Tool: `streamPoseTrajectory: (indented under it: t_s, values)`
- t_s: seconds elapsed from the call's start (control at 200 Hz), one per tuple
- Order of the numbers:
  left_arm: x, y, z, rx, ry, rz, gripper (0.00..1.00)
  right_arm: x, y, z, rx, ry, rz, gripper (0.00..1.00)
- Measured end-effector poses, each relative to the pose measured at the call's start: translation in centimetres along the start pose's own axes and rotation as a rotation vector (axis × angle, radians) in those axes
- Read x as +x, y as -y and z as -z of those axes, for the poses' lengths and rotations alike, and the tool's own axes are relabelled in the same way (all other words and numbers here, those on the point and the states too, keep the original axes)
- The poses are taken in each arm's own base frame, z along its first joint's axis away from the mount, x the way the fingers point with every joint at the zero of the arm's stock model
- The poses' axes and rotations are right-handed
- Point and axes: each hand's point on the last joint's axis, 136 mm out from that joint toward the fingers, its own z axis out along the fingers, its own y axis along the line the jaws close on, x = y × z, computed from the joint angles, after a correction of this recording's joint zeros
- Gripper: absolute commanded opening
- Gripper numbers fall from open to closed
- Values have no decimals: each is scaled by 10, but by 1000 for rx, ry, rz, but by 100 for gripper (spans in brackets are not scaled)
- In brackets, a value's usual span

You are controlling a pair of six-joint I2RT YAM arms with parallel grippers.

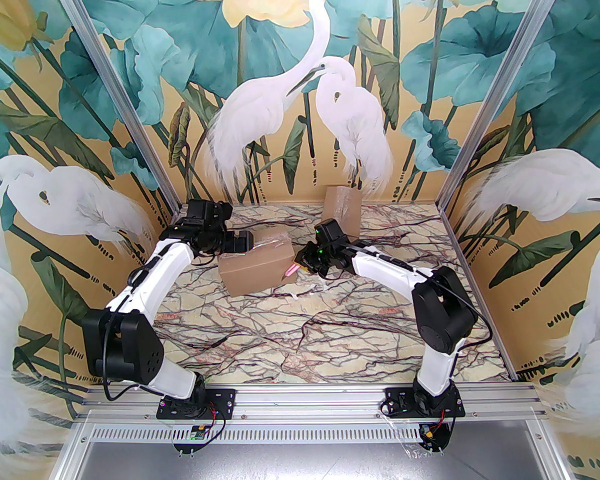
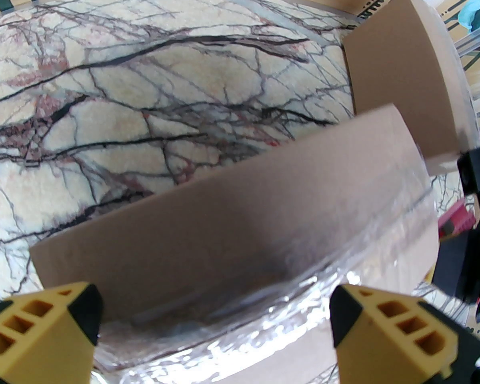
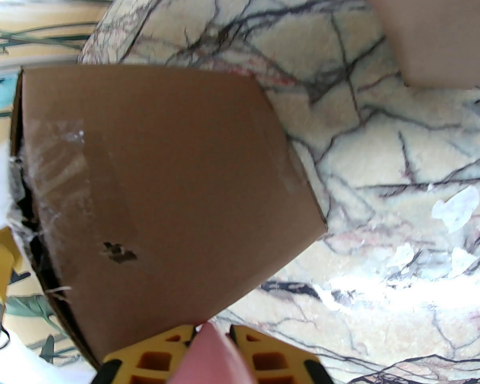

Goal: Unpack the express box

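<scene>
The marble-patterned surface (image 1: 330, 328) carries two cardboard boxes. The express box (image 1: 255, 267) you are working on lies mid-surface between the two arms. The second box (image 1: 342, 208) stands apart from it, at the back wall.

I judge the job to be at an early stage. The wrist views show clear tape wrinkled across the express box's seam, frayed along one edge, and a small puncture in one side panel. No flap is folded out and no contents are showing. You have yet to finish cutting the tape, open the flaps and lift out whatever is inside. The rear box looks untouched.

Your left end effector (image 2: 216, 306) is spread wide, its yellow fingers (image 2: 44, 330) standing off the taped end and gripping nothing. Your right end effector (image 3: 212, 330) is pressed nearly together, pinching a pink tool (image 3: 212, 354) whose tip sits at the box's right end. I can't make out its blade.

The count is two arms, two boxes, one pink tool and several white tape scraps (image 3: 454, 206) on the surface near the box.
</scene>
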Motion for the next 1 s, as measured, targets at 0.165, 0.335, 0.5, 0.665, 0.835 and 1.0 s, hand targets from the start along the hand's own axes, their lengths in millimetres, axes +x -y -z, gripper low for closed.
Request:
streamPoseTrajectory:
  t_s: [0.165,0.335,0.5,0.665,0.835,1.0]
  values:
    - [21,11,15,66,-21,67,99,-11,1,2,12,50,-20,0]
    - [35,21,33,99,-56,126,99,-20,-11,6,1,88,-7,0]
    - [16,19,51,51,-32,106,100,-17,-8,7,67,117,44,0]
    - [-16,5,50,-10,9,85,99,-1,-13,12,157,124,131,0]
    - [11,-25,18,-73,-103,142,99,-2,-37,18,199,145,221,0]
    - [41,-25,2,-30,-178,189,100,-19,-45,5,274,160,300,0]
